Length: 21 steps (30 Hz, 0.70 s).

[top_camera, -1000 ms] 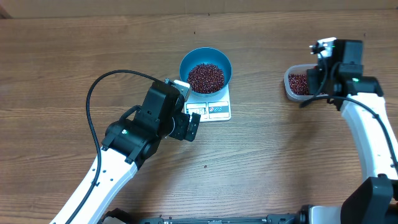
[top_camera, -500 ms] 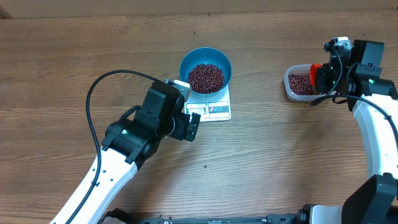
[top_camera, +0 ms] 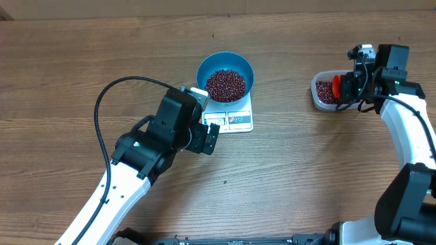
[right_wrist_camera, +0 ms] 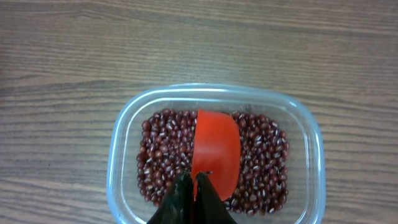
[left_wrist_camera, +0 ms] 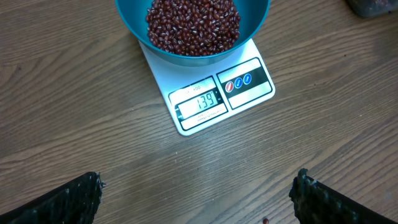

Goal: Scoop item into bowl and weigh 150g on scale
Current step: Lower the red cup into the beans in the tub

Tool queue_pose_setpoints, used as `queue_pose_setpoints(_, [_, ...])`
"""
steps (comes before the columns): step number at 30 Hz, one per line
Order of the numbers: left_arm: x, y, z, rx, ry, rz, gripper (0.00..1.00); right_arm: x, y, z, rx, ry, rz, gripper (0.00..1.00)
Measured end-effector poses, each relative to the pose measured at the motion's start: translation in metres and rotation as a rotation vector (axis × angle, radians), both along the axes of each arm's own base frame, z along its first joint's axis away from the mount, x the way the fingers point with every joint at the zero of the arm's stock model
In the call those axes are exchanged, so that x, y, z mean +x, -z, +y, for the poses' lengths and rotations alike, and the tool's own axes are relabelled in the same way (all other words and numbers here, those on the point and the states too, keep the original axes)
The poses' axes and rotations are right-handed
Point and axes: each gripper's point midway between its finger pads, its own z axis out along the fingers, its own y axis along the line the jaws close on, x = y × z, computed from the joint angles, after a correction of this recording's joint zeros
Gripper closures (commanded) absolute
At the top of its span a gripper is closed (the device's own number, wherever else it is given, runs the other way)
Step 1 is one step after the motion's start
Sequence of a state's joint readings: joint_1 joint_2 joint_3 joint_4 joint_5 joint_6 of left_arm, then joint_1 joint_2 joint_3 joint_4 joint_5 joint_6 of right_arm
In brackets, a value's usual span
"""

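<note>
We judge the weighing close to done. The blue bowl [top_camera: 202, 68] sits on the scale [top_camera: 235, 121] near the middle of the tabletop [top_camera: 306, 177] and carries a good heap of beans [top_camera: 225, 84]. The display [left_wrist_camera: 199, 102] reads 139, a little short of the 150 asked for. What is left, as we see it, is a small top-up, likely less than a full scoop, and then a check of the figure.

Our right hand [right_wrist_camera: 193, 183] is clamped tight on the red scoop [right_wrist_camera: 216, 152], which sits over the beans left in the clear tub [right_wrist_camera: 121, 143], well apart from the bowl. We cannot tell whether the scoop is loaded. Our left hand [left_wrist_camera: 196, 196] is spread wide and has nothing in it, poised just in front of the scale.
</note>
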State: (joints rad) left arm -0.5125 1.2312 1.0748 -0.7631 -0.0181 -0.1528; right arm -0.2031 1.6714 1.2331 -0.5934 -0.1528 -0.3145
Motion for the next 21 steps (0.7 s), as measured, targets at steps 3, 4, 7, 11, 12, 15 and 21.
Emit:
queue_pose_setpoints(3, [0.000,0.000,0.000,0.000,0.000,0.000,0.00,0.004,0.001,-0.001,-0.003,0.000,-0.010,0.96])
queue_pose_setpoints(4, [0.000,0.000,0.000,0.000,0.000,0.000,0.00,0.005,0.002,-0.001,-0.002,0.001,-0.012,0.96])
queue_pose_setpoints(7, [0.000,0.000,0.000,0.000,0.000,0.000,0.00,0.008,0.006,-0.006,-0.002,0.010,-0.012,0.96])
queue_pose_setpoints(11, [0.000,0.000,0.000,0.000,0.000,0.000,0.01,0.010,0.011,-0.017,-0.003,0.033,-0.014,0.96])
queue_pose_setpoints(12, [0.000,0.000,0.000,0.000,0.000,0.000,0.00,0.010,0.010,-0.020,-0.004,0.038,-0.016,0.96])
queue_pose_setpoints(15, [0.000,0.000,0.000,0.000,0.000,0.000,0.00,0.010,0.009,-0.026,-0.005,0.052,-0.024,0.96])
queue_pose_setpoints(21, [0.000,0.000,0.000,0.000,0.000,0.000,0.00,0.010,0.009,-0.032,-0.007,0.065,-0.028,0.96])
